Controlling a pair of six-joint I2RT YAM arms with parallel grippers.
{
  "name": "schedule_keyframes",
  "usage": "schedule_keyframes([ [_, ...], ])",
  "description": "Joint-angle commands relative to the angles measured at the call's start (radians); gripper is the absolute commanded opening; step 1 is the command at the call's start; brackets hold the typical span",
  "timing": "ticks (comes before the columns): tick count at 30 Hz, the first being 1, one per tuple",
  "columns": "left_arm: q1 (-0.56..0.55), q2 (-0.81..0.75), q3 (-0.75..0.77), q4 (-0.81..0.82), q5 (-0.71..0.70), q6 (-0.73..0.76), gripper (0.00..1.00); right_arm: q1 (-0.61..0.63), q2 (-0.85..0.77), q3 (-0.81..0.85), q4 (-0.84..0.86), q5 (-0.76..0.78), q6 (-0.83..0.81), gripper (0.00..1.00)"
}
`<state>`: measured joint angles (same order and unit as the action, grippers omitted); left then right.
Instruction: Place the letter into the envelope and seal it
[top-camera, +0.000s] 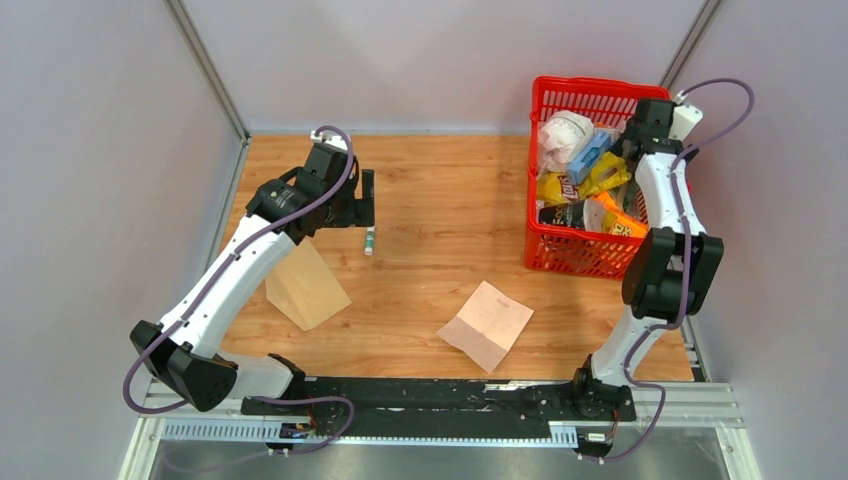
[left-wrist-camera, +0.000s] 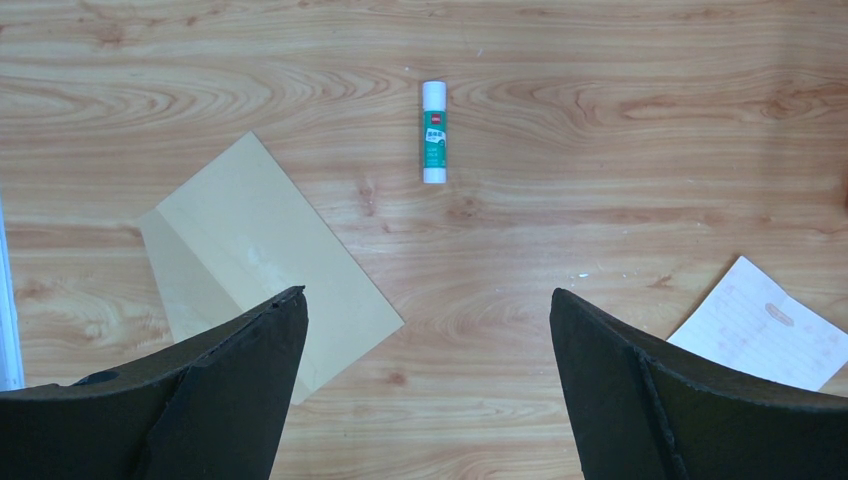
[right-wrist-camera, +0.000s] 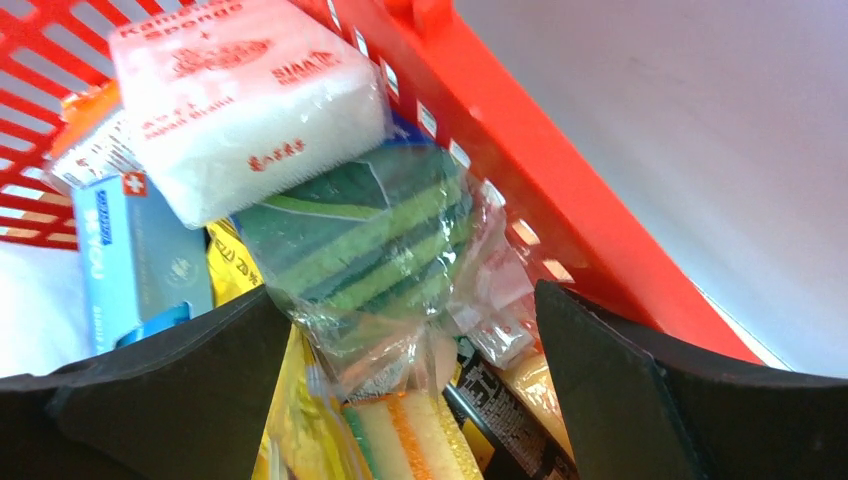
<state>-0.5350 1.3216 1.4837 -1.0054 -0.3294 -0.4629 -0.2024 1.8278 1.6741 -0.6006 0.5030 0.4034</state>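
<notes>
From above, the wooden worktop (top-camera: 450, 200) carries the tan envelope (top-camera: 305, 285) on its left side, lying flat and partly under the left arm (top-camera: 240, 265), which reaches toward the far left. A small glue stick (top-camera: 369, 241) lies just right of that arm's end. The pale letter (top-camera: 487, 325) rests flat near the middle, toward the near edge, well apart from the envelope. The right arm (top-camera: 665, 200) bends over a red basket (top-camera: 585, 88) at the far right, which is full of packets. In the left wrist view, the left tool (left-wrist-camera: 428, 295) hangs above the worktop with its jaws spread wide and nothing between them. The envelope lies to its left with a crease along one side, possibly the flap. The glue stick lies beyond it and a corner of the letter shows at the right. In the right wrist view, the right tool (right-wrist-camera: 410, 300) is also spread wide and grips nothing. It hangs above the basket over wrapped green scouring pads (right-wrist-camera: 370, 230), with a white sponge (right-wrist-camera: 240, 90) and a blue box (right-wrist-camera: 130, 260) beyond.
</notes>
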Motion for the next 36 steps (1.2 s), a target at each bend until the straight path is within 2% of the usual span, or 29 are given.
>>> schedule_keyframes([
  [1,0.003,-0.013,0.029,-0.009,-0.002,0.03,0.97,-0.071,0.066,0.159,-0.03,0.094,-0.043,1.0],
  [9,0.004,-0.015,0.013,-0.002,0.007,0.018,0.97,-0.043,0.05,0.22,-0.073,0.066,-0.035,1.0],
  [15,0.004,-0.016,0.007,0.007,0.018,0.018,0.97,-0.008,0.036,0.34,-0.203,0.072,-0.017,1.0],
  [22,0.006,-0.025,-0.006,0.021,0.043,0.013,0.97,0.073,-0.053,0.375,-0.32,0.061,0.032,1.0],
  [27,0.006,-0.045,-0.036,0.04,0.067,0.001,0.97,0.24,-0.149,0.358,-0.341,0.074,0.011,1.0],
  [29,0.006,-0.055,-0.043,0.041,0.073,-0.002,0.97,0.309,-0.191,0.326,-0.34,0.016,0.035,1.0],
  [36,0.006,-0.065,-0.051,0.053,0.076,-0.008,0.97,0.598,-0.308,0.054,-0.257,-0.113,0.129,1.0],
])
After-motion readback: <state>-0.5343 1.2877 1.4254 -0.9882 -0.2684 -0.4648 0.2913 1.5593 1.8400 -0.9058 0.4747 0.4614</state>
